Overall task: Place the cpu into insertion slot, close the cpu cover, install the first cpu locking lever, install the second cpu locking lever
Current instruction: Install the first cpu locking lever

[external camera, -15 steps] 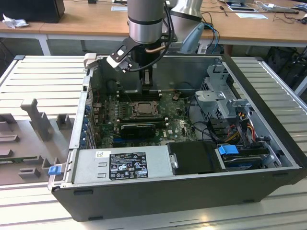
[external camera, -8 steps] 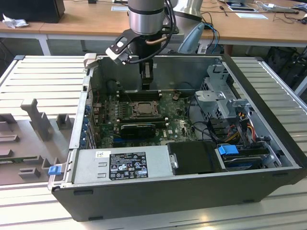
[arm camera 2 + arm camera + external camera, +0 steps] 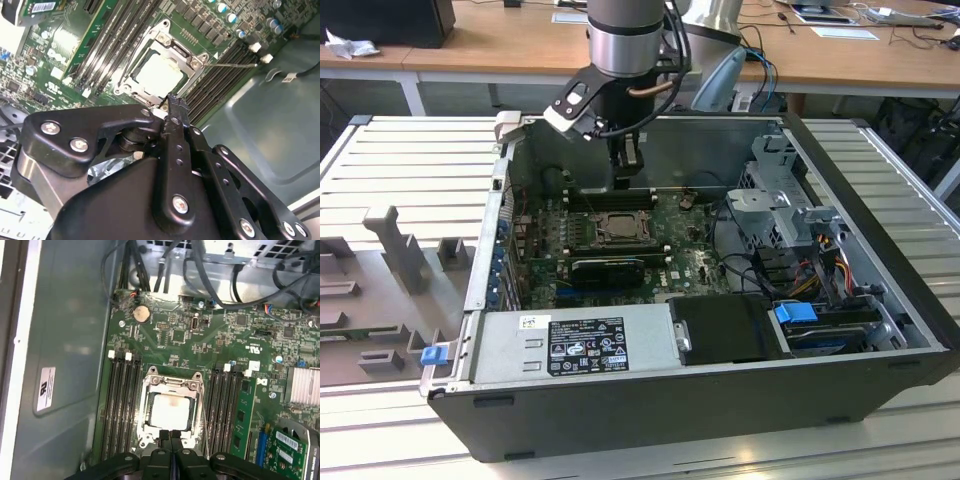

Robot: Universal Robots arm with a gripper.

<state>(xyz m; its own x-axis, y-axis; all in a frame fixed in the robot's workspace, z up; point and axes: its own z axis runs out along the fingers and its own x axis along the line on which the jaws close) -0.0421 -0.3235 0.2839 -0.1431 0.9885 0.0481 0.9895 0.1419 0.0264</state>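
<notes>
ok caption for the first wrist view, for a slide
Shut gripper close beside the cpu, which sits framed by its metal cover on the green motherboard.

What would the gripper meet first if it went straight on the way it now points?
Probably the cpu cover, at its frame edge nearest the gripper, just beside the cpu. In the first wrist view the gripper, shut, lines up with that edge; how far above it the gripper sits is unclear.
</notes>
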